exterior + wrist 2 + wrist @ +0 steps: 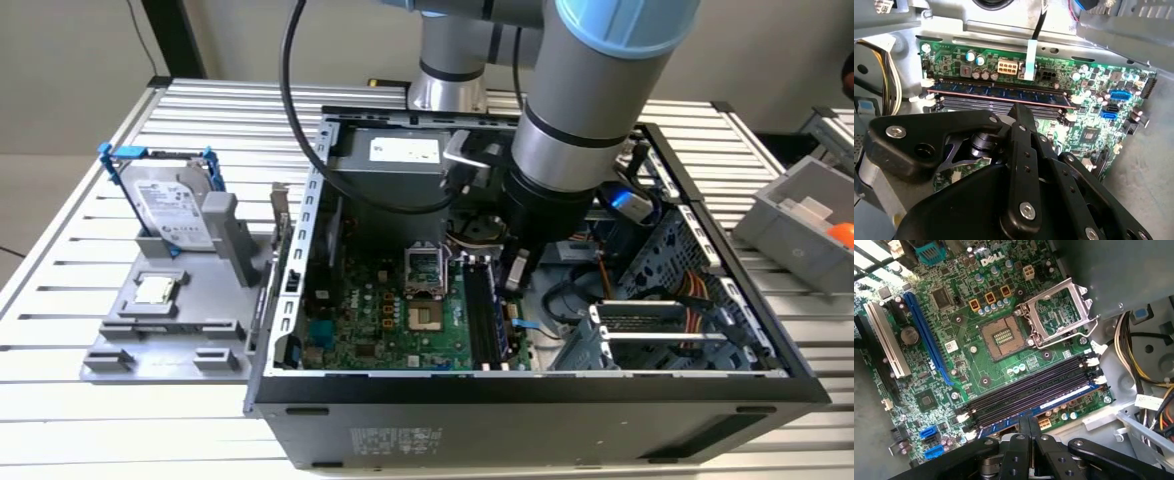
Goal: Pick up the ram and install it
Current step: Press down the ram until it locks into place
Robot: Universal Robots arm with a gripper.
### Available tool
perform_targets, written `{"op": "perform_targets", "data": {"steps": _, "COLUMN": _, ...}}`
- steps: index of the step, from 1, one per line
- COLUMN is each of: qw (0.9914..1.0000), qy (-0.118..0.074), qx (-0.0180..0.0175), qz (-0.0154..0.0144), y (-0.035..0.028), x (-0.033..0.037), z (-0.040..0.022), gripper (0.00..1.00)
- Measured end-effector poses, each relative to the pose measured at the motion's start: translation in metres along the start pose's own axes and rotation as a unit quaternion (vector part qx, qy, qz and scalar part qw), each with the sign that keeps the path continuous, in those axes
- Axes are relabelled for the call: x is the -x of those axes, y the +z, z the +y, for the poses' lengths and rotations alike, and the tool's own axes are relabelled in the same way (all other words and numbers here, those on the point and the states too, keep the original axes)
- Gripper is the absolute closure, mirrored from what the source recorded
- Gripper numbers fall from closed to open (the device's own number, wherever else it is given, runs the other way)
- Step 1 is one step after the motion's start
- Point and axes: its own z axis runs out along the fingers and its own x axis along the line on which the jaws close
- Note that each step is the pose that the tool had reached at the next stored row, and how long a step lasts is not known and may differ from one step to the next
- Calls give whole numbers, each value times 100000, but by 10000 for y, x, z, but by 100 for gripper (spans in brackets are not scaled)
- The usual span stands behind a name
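In the exterior view, an open computer case (534,380) is seen lying on a slatted metal bench (80,420). The arm (574,130) reaches down into the case, and the tool (514,275) is lowered over the black slots (483,320) on the green motherboard (367,320). Beside the case, toward the bench's edge on the exterior view's left, a grey holder (167,320) is placed; a silver hard drive in a blue frame (167,205) stands in it, and a small square chip (156,290) lies on it. A grey bin (801,215) sits at the bench's edge on the exterior view's right.

In the second wrist view, the ram (999,94) is seen as a long bluish stick seated on edge in the slot at the outer edge of the row of slots, next to a white power connector (1006,66). The tool (1021,112) is held just above it with its fingers drawn close together; nothing is gripped between them.

In the first wrist view, the ram (1054,402) is shown lying along the slot nearest the tool (1025,422), whose narrow fingertips are just over its long edge. The other black slots (1029,387) lie beside it. The open processor socket (1003,337) with its raised metal frame (1059,315) lies beyond the slots, and a bundle of cables (1136,355) hangs at the case wall.
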Motion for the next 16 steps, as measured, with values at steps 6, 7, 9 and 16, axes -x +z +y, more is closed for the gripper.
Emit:
{"op": "perform_targets", "data": {"steps": 6, "qw": 99926, "qy": -2699, "qx": 1098, "qz": -2515, "y": 13, "x": 1, "z": -1, "gripper": 100}}
{"op": "perform_targets", "data": {"steps": 7, "qw": 99908, "qy": -3085, "qx": 1204, "qz": -2742, "y": 15, "x": 1, "z": 0, "gripper": 100}}
{"op": "perform_targets", "data": {"steps": 9, "qw": 99858, "qy": -4418, "qx": 1234, "qz": -2720, "y": 15, "x": 1, "z": 0, "gripper": 100}}
{"op": "perform_targets", "data": {"steps": 16, "qw": 99434, "qy": -10219, "qx": 1335, "qz": -2572, "y": 20, "x": 1, "z": -1, "gripper": 100}}
